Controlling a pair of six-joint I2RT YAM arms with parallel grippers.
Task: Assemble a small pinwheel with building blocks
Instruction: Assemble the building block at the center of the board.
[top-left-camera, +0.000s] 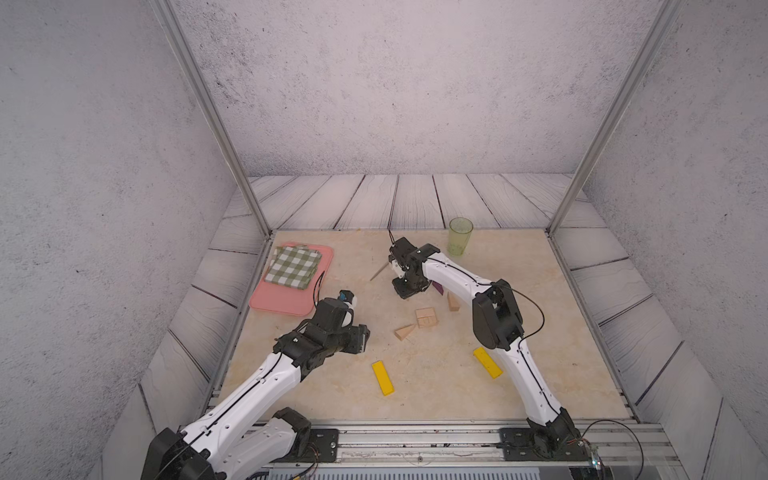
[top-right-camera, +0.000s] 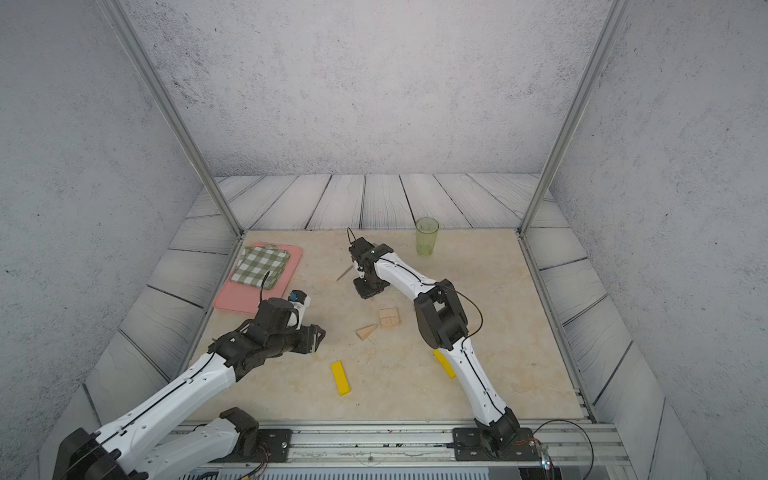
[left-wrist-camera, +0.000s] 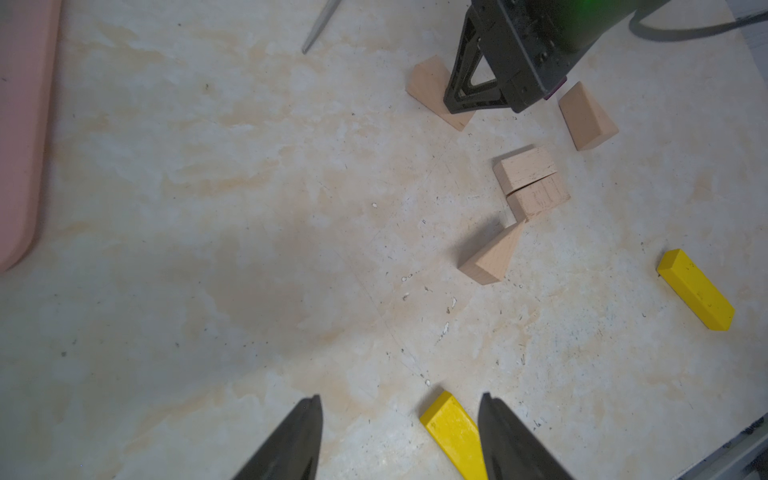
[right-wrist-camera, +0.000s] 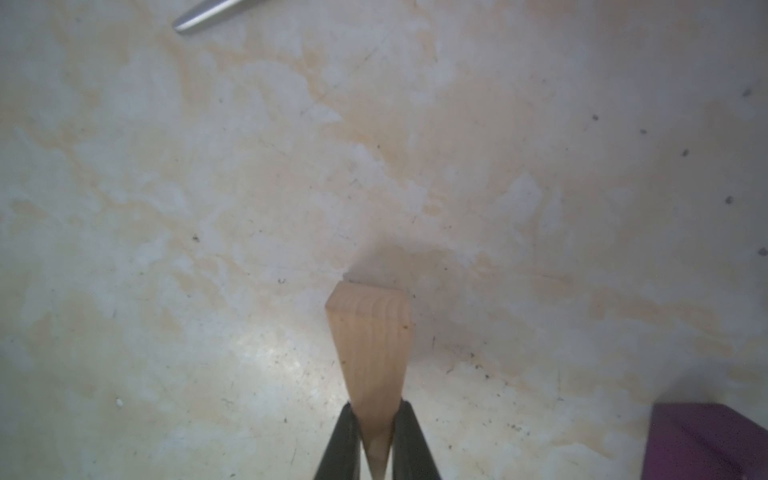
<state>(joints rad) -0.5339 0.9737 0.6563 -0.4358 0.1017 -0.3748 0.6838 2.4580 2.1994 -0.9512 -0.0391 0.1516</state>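
So far only the heart of the pinwheel is laid, and by my reckoning at least three blades and the stem are left to set. The two pale rectangles (top-left-camera: 427, 318) sit side by side and touching, making the square centre, and every place below is given from that square. Closest to the robot's base, well on the near side of the square, lie the two yellow bars, one (top-left-camera: 383, 377) to its near left and one (top-left-camera: 487, 362) to its near right beside the right arm; neither serves as a stem yet. The left fingers (left-wrist-camera: 299, 440) hang spread and empty above the table (top-left-camera: 332, 407), left of the square and near the end of the left-hand bar. One wooden wedge (top-left-camera: 405, 332) lies with its thin tip at the square's near-left corner, which I judge to be a first blade roughly in place. Just beyond the square on the right lies a loose wooden wedge (top-left-camera: 453, 302), and past that the purple wedge (top-left-camera: 436, 286), mostly hidden under the right arm. Beyond the square, the right fingers (right-wrist-camera: 345, 440) are clamped on the thin end of a third wooden wedge (right-wrist-camera: 370, 345); whether it is clear of the table I cannot tell. Farther still lie a metal spoon (top-left-camera: 379, 272) and a green cup (top-left-camera: 460, 236), with a pink tray (top-left-camera: 266, 299) far off to the left.
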